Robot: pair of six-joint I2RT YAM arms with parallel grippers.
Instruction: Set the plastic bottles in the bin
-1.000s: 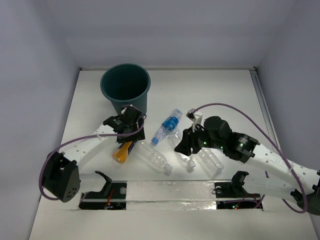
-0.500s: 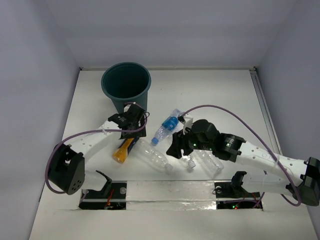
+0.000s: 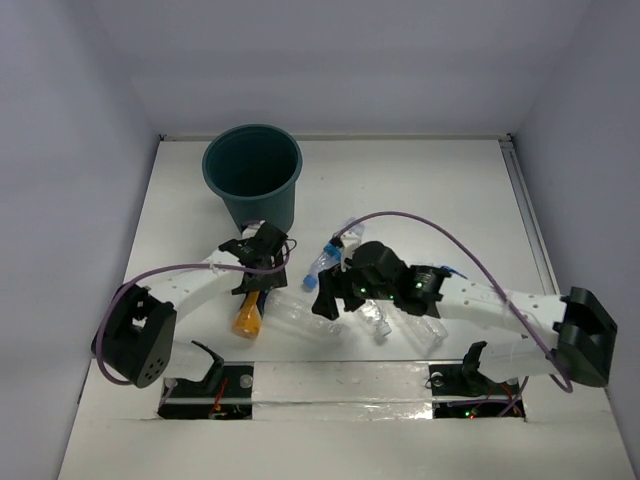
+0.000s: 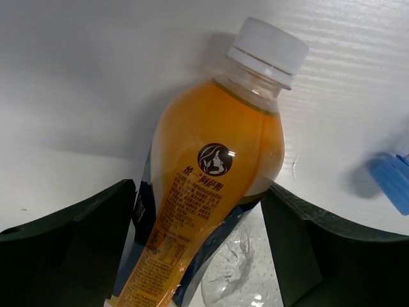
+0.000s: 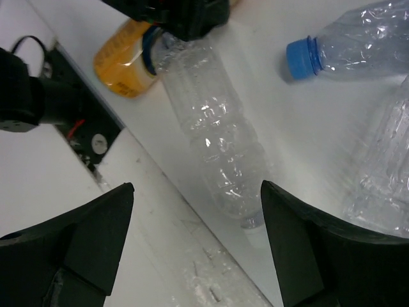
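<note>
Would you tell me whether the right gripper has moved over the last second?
Yes. The right gripper has slid left in the top view, closer to the bin.

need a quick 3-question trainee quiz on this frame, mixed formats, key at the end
1. True or false: the bin lies tipped on its side.
2. Which bottle lies between the fingers of the left gripper? A) a blue-capped one B) the orange bottle C) none
3. In a few words: what lies below the open right gripper?
Key: 1 false, it stands upright. 2 B. 3 a clear bottle on its side.
</note>
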